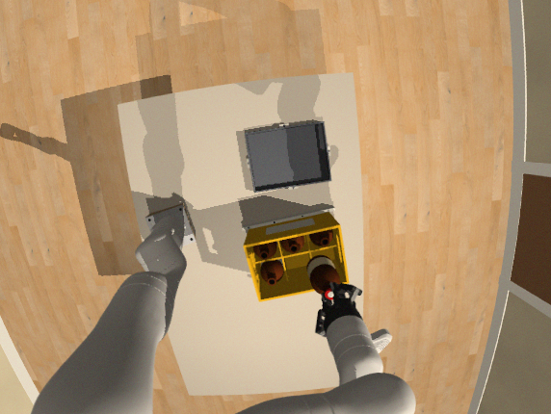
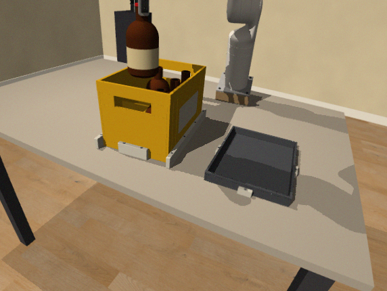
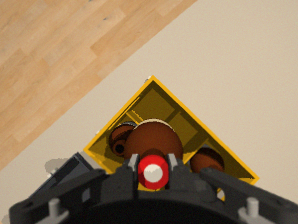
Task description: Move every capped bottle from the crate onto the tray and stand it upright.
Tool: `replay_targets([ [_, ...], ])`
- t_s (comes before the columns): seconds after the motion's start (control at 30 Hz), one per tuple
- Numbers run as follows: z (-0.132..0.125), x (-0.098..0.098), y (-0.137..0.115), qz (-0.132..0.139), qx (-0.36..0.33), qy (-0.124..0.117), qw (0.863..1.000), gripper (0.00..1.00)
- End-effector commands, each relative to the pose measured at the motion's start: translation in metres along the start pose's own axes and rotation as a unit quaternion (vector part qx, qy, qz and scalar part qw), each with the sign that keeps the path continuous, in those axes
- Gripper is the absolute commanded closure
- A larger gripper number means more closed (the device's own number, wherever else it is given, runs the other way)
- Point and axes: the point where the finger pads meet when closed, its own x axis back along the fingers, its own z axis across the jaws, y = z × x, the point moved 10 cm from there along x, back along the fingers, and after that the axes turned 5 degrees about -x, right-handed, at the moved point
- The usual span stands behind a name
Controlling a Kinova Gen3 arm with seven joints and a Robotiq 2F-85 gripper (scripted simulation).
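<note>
My gripper is shut on the neck of a brown capped bottle with a red cap and a cream label. The bottle hangs upright, most of its body above the rim of the yellow crate, over the crate's corner cell. Several brown bottles without caps stand in other cells. The dark grey tray lies empty beside the crate.
The arm's base stands on the table behind the crate. Small white brackets sit against the crate's foot and the tray's edge. The table's edge runs close to the crate.
</note>
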Motion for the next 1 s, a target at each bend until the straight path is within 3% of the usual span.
replay_targets([
  [0.0, 0.0, 0.001, 0.004, 0.001, 0.0, -0.001, 1.0, 1.0],
  [0.97, 0.0, 0.006, 0.079, 0.003, 0.003, -0.008, 1.0, 1.0],
])
